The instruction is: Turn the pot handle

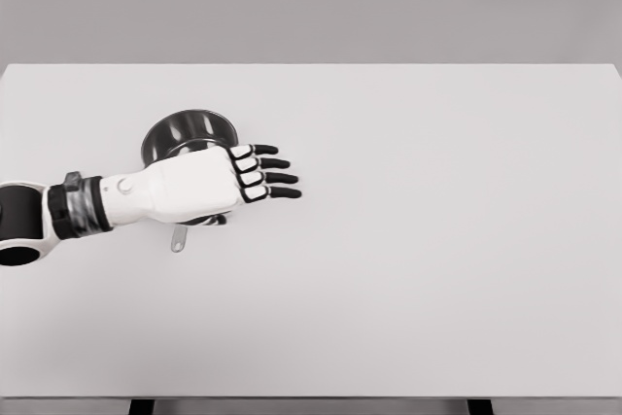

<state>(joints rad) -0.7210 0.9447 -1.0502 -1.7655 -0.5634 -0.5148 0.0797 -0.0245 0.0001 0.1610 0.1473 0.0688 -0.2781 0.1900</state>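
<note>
Pot (pixel 185 133) sits on table (pixel 437 269), left of centre, dark metal, open top up. Handle (pixel 179 237) sticks out from pot toward me, long axis running near-far w/ slight lean to the left at its free end; most of it hidden under my hand, only the tip shows. My left robot hand (pixel 209 182) lies palm-down across pot's near rim, fingers (pixel 272 178) straight and spread, pointing right, gripping nothing. Thumb tucked underneath, approx. at handle; contact can't tell.
</note>
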